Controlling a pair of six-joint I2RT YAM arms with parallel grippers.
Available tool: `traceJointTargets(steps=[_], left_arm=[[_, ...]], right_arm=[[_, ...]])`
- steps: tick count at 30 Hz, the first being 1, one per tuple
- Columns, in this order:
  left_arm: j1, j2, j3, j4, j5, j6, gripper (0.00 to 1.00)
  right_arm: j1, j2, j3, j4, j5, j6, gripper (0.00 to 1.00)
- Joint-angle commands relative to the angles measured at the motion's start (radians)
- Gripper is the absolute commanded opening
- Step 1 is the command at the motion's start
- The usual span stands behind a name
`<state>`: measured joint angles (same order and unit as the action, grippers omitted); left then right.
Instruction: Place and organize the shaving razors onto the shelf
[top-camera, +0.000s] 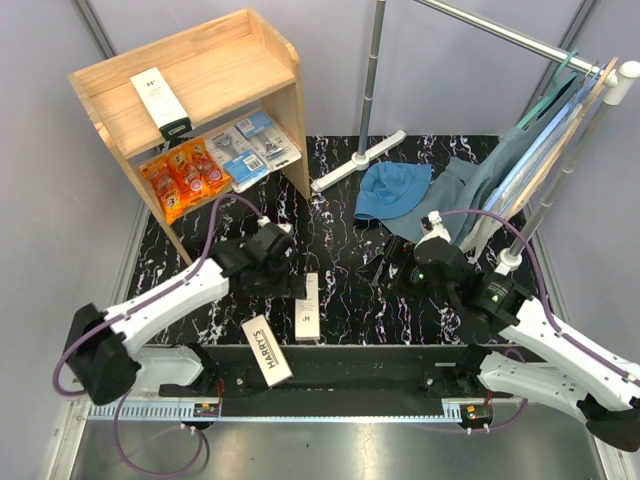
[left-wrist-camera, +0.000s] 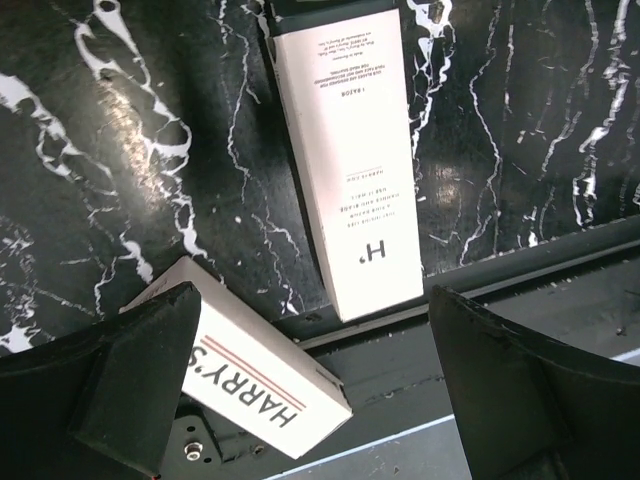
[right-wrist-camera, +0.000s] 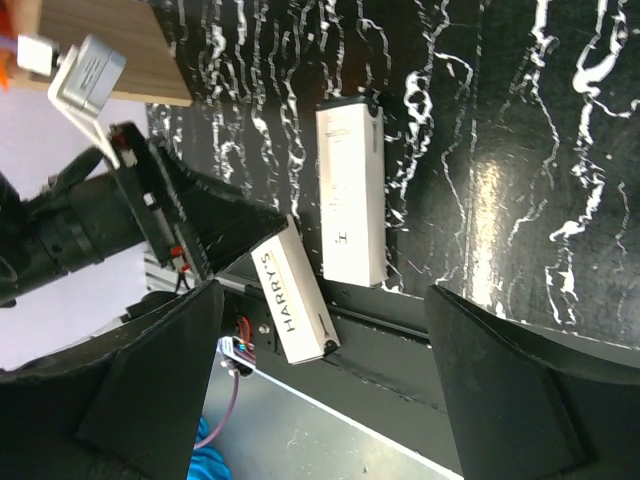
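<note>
Plainly found the left gripper (left-wrist-camera: 315, 305) spread wide and empty, poised right over one white box (top-camera: 307, 305) on the counter (top-camera: 350, 250); found the right gripper (right-wrist-camera: 322, 295) likewise wide, holding nothing, off to the side; noted a second box (top-camera: 266, 350) just beside the first, askew, overhanging the counter's near edge; noted a third box (top-camera: 160, 98) atop the shelf (top-camera: 285, 110). Judged the risks: could clip the second box on descent and tip it off; could pinch the first off-centre, letting it swing or slip.
</note>
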<state>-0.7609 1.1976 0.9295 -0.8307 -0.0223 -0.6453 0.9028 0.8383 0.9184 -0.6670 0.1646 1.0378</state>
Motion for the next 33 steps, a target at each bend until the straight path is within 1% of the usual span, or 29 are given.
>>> traceJointTargets(steps=[1, 6, 8, 13, 22, 23, 26, 27, 29, 30, 31, 33], left_arm=[[-0.017, 0.115, 0.080, 0.093, 0.004, 0.007, 0.99], [-0.025, 0.256, 0.153, 0.117, 0.016, 0.024, 0.99], [-0.029, 0.318, 0.186, 0.128, 0.044, 0.026, 0.99], [-0.029, 0.440, 0.230, 0.130, 0.033, 0.018, 0.99], [-0.029, 0.549, 0.252, 0.145, 0.025, 0.018, 0.99], [-0.029, 0.557, 0.253, 0.148, 0.003, 0.018, 0.98], [-0.029, 0.583, 0.255, 0.163, 0.008, 0.019, 0.91], [-0.029, 0.592, 0.253, 0.168, 0.013, 0.019, 0.85], [-0.029, 0.600, 0.250, 0.176, 0.016, 0.026, 0.78], [-0.029, 0.603, 0.247, 0.179, 0.016, 0.027, 0.73], [-0.028, 0.605, 0.246, 0.179, 0.016, 0.030, 0.64], [-0.028, 0.605, 0.239, 0.180, 0.018, 0.035, 0.56]], right_arm=[[0.002, 0.005, -0.016, -0.005, 0.001, 0.011, 0.92], [0.004, -0.001, -0.062, 0.020, -0.027, 0.025, 0.92], [0.004, -0.005, -0.081, 0.026, -0.040, 0.030, 0.92], [0.004, -0.021, -0.110, 0.041, -0.054, 0.042, 0.92], [0.004, -0.057, -0.161, 0.046, -0.068, 0.057, 0.92], [0.004, -0.056, -0.164, 0.046, -0.071, 0.059, 0.92], [0.004, -0.064, -0.171, 0.050, -0.079, 0.061, 0.92], [0.004, -0.067, -0.176, 0.050, -0.080, 0.062, 0.92], [0.004, -0.068, -0.179, 0.053, -0.080, 0.064, 0.92], [0.004, -0.071, -0.179, 0.053, -0.080, 0.064, 0.93], [0.004, -0.071, -0.181, 0.053, -0.083, 0.064, 0.92], [0.002, -0.074, -0.185, 0.055, -0.082, 0.065, 0.92]])
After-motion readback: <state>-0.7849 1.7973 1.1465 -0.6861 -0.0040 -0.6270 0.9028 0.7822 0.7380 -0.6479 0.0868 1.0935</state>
